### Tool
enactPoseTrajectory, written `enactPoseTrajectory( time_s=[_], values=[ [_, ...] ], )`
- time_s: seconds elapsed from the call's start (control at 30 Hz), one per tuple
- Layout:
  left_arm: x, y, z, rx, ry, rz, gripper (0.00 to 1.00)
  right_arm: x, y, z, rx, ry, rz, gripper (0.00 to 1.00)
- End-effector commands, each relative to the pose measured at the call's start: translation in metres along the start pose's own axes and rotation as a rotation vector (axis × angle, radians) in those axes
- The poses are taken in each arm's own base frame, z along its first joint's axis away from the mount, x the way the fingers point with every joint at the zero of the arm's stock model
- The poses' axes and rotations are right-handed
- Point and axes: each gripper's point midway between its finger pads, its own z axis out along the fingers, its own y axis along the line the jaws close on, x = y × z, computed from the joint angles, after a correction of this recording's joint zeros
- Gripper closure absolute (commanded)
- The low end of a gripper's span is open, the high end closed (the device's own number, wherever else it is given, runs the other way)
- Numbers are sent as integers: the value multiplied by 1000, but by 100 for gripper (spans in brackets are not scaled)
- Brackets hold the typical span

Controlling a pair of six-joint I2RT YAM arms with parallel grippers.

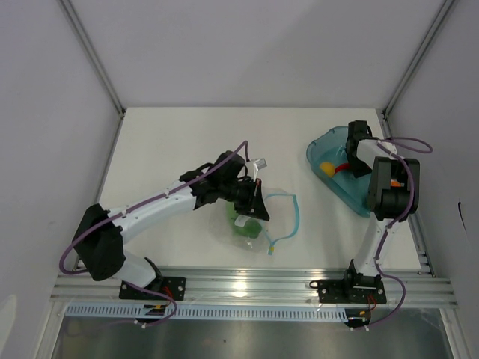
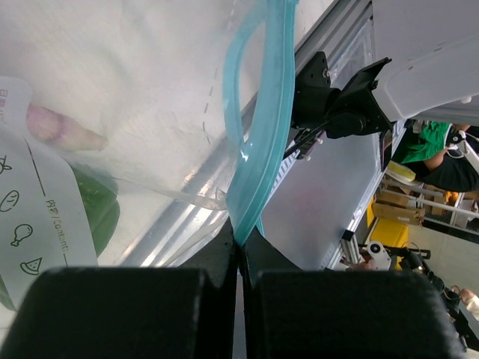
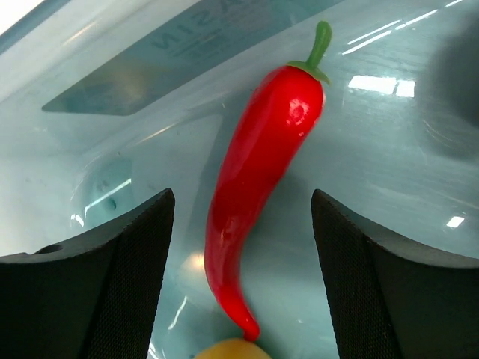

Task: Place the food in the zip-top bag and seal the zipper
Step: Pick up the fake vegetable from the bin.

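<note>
The clear zip-top bag lies at the table's middle front with green food inside; its light blue zipper loops to the right. My left gripper is shut on the zipper strip at the bag's mouth. In the left wrist view a pale pink bulb and a green piece show through the bag. My right gripper is open, low over a red pepper lying in the teal tray, the fingers on either side of it. A yellow lemon touches the pepper's tip.
The teal tray sits at the right back of the table, with the yellow lemon in it. An aluminium rail runs along the near edge. White walls enclose the table on three sides.
</note>
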Motion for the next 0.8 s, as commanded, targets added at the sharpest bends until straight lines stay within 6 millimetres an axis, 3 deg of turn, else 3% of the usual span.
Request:
enactPoseTrajectory(
  time_s=[0.0, 0.17, 0.3, 0.4, 0.5, 0.6, 0.77],
  values=[
    [2, -4, 3, 39, 10, 17, 99, -17, 7, 3, 29, -71, 41, 25],
    [1, -4, 3, 39, 8, 18, 99, -16, -1, 7, 81, -71, 17, 31],
    [1, -5, 3, 43, 8, 19, 99, -10, -8, 11, 109, -55, -15, 46],
    [1, -5, 1, 42, 2, 18, 99, -8, -14, 12, 125, -38, -19, 60],
    [2, -5, -1, 39, 0, 18, 100, -6, -16, 10, 128, -29, -27, 86],
    [3, -5, -3, 35, -7, 18, 99, -7, -17, 3, 118, -18, -23, 100],
    [5, -3, -7, 27, -18, 16, 100, -19, -19, -22, 45, -21, -21, 100]
  ],
)
